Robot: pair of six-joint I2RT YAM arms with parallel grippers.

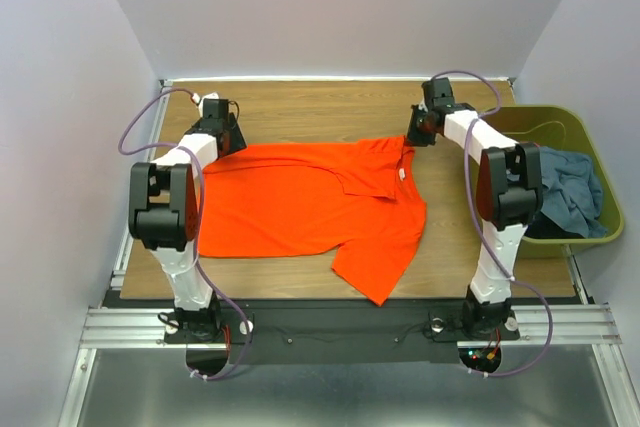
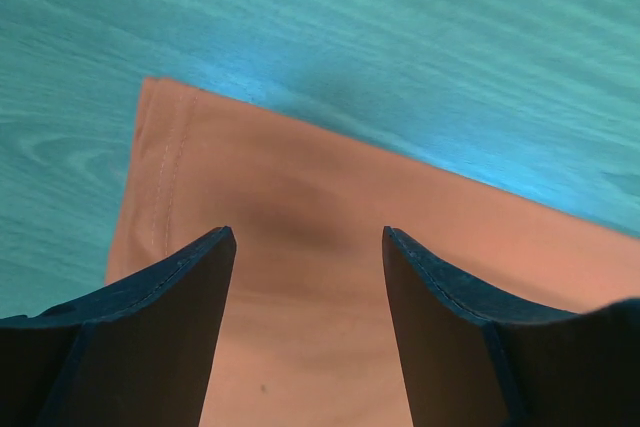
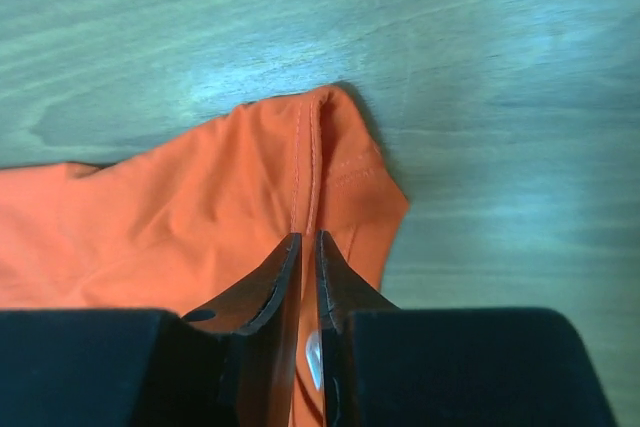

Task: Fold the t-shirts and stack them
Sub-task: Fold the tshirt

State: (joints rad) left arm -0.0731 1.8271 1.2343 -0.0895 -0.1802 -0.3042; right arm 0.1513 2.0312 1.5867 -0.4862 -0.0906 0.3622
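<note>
We find the bright orange soft cloth t-shirt (image 1: 310,202) spread across the middle of the wooden table (image 1: 300,102) in the top view, its neck with white label toward the right; a slate blue-grey shirt (image 1: 570,192) lies bundled in the olive-green plastic tub (image 1: 560,117) at the right edge. The left gripper (image 2: 308,247) stands with its jaws apart over the shirt's hem corner, upper left of centre. The right gripper (image 3: 308,247) is pinched on the orange shirt's shoulder seam, upper right of centre.

Even bright light, teal-tinted left wrist view
</note>
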